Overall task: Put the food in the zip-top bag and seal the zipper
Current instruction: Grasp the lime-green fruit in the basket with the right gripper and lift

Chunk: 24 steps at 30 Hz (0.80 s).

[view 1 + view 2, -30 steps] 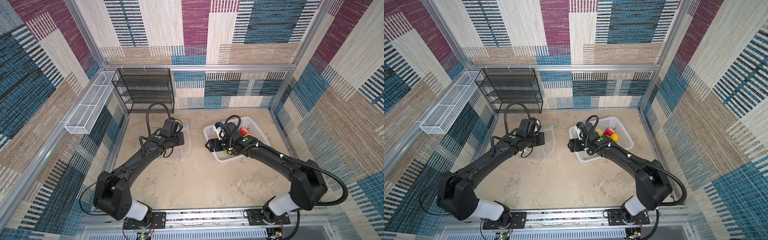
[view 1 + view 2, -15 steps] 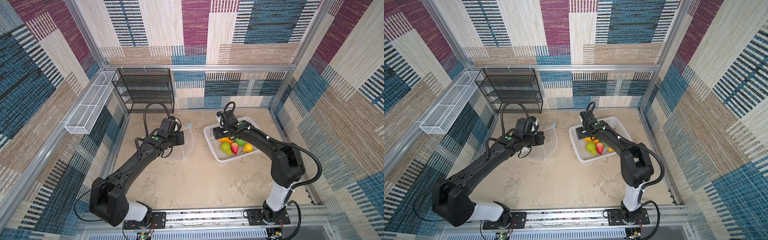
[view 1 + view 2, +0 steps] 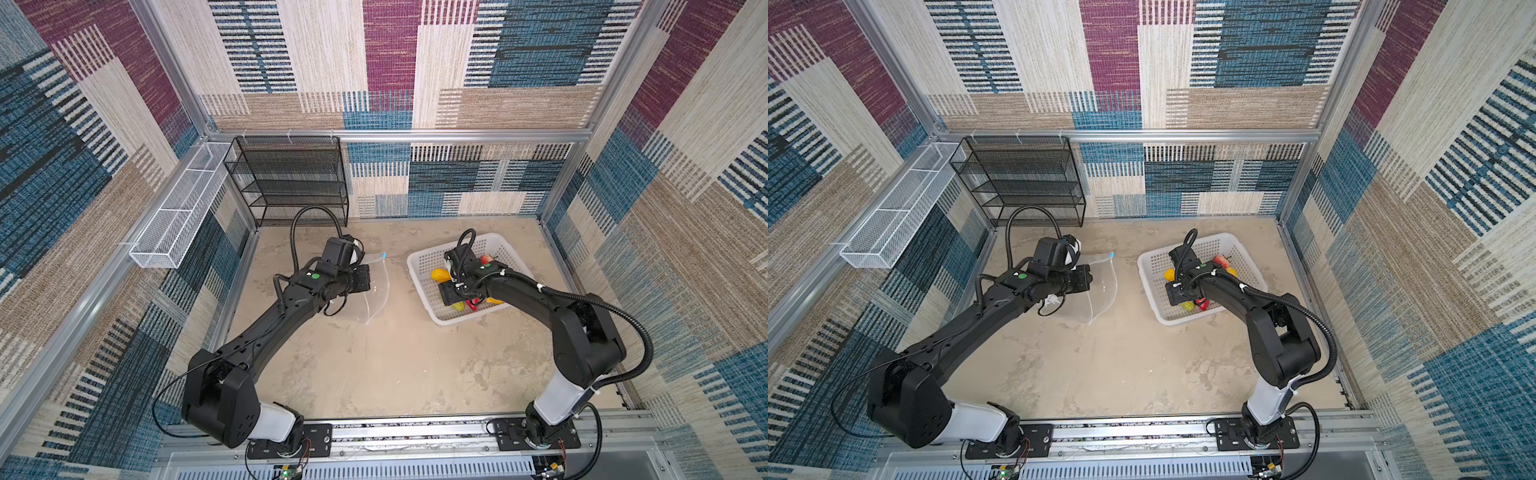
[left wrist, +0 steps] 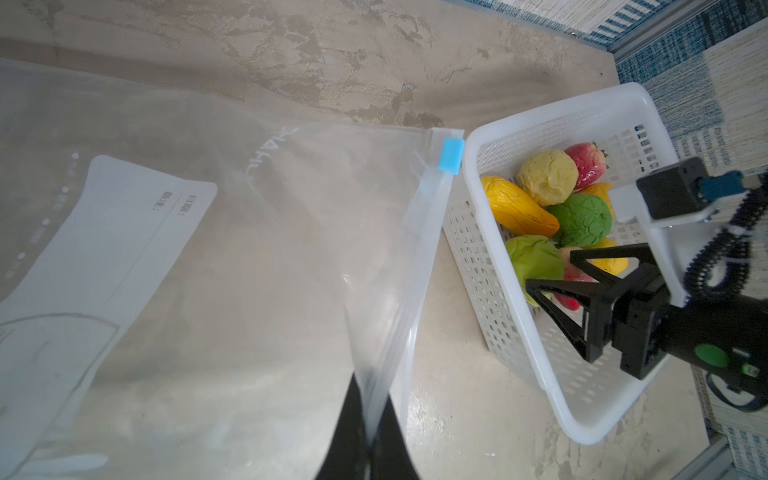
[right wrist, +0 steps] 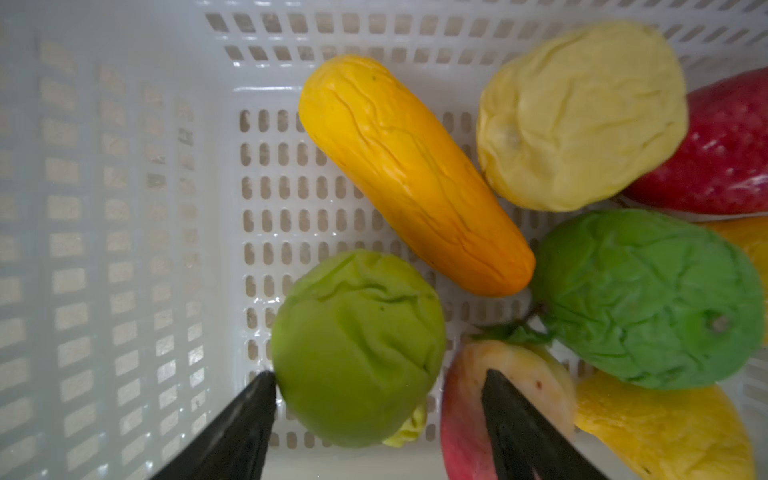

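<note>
The clear zip-top bag (image 4: 249, 249) is held up over the table left of the white basket (image 4: 540, 365), and shows in both top views (image 3: 376, 286) (image 3: 1100, 286). My left gripper (image 4: 368, 399) is shut on the bag's mouth edge, along the whitish zipper (image 4: 424, 220). The blue slider (image 4: 451, 156) sits at the zipper's far end. The food lies in the basket: a light green fruit (image 5: 357, 345), a long orange one (image 5: 411, 174), a pale yellow one (image 5: 577, 116), a dark green one (image 5: 648, 295) and red ones. My right gripper (image 5: 378, 374) is open down in the basket, straddling the light green fruit.
A black wire shelf rack (image 3: 291, 178) stands at the back left. A white wire tray (image 3: 178, 208) hangs on the left wall. The basket's perforated wall (image 5: 104, 208) is close beside one right finger. Bare tabletop (image 3: 395, 365) stretches in front of bag and basket.
My right gripper swung over the back of the basket, then came forward and down onto the light green fruit, its jaws narrowing slightly. The left gripper kept its hold on the bag.
</note>
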Motion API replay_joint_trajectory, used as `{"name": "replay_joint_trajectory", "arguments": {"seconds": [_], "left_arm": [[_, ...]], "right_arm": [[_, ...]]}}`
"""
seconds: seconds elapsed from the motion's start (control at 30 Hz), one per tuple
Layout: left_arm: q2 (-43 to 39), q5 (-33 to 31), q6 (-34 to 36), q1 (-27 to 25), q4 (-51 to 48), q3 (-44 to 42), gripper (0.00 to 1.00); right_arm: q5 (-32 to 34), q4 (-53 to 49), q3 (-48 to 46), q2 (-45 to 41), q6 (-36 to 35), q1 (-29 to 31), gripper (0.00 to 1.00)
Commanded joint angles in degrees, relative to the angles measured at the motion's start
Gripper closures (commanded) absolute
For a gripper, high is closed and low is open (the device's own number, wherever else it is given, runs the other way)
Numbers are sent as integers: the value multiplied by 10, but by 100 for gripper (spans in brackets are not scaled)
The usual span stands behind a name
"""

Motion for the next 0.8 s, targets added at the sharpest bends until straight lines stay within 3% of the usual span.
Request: {"name": "replay_joint_trajectory", "arguments": {"seconds": [0.0,0.37,0.53,0.77], "left_arm": [[1,12,4,0,6,3,100],[-15,0,9,0,7,-2,100],[-16,-3,9,1,7,-3,100],[-15,-7,10,0,6,-2,100]], "right_arm": [[-25,52,-6,6,17,0,22],[-3,56,30,67,7,0,30],[4,62,19,54,12,0,42],[-10,56,34,0,18,0,43]]}}
